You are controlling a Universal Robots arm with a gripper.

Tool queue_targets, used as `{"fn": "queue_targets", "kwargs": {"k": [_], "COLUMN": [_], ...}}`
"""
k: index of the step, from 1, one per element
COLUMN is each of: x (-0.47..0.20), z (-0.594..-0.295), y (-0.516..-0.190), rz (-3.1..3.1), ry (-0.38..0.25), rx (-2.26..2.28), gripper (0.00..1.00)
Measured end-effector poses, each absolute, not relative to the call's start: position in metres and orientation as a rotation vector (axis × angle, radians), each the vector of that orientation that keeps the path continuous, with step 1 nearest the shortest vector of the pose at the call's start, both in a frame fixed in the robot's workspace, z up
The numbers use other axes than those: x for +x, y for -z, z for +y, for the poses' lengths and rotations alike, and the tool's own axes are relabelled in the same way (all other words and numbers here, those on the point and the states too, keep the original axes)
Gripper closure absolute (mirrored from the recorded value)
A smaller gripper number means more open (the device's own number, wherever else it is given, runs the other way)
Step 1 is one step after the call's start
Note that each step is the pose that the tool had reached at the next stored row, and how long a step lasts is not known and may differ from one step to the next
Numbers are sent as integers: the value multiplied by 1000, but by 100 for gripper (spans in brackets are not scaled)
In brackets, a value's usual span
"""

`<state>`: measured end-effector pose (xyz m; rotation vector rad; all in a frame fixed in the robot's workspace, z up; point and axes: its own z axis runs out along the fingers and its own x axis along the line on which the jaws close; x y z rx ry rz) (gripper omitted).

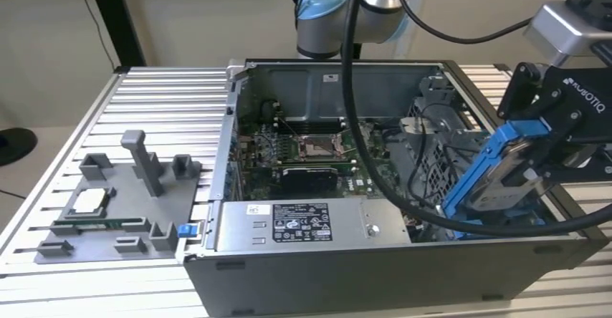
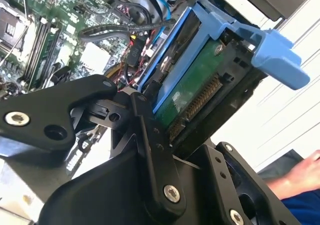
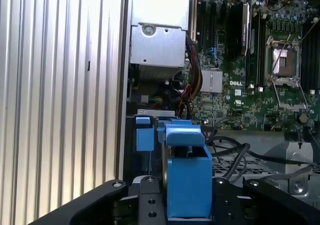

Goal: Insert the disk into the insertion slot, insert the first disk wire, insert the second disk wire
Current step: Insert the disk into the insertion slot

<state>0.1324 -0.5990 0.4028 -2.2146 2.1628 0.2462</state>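
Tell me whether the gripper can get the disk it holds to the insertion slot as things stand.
Probably yes. The gripper, shut on the disk, holds it tilted close above the insertion slot, and nothing appears to lie between them. The thick black cable sagging nearby might brush it.

Setting: robotics lab or test workshop. Evidence, exterior view: counter [image 1: 163, 110] of ribbed aluminium slats; robot arm base [image 1: 325, 17], grey and light blue, mounted at upper centre; opened computer case [image 1: 383, 261] with bare motherboard [image 1: 306, 153], centre; grey moulded parts holder [image 1: 134, 203], lower left; plain beige wall [image 1: 191, 17] behind.
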Motion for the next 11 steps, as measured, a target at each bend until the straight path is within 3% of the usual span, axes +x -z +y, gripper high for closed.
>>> {"fn": "queue_targets", "kwargs": {"k": [11], "x": [132], "z": [-599], "y": [-404], "rz": [2158], "ry": [-256], "rx": [-2210], "gripper": [100]}}
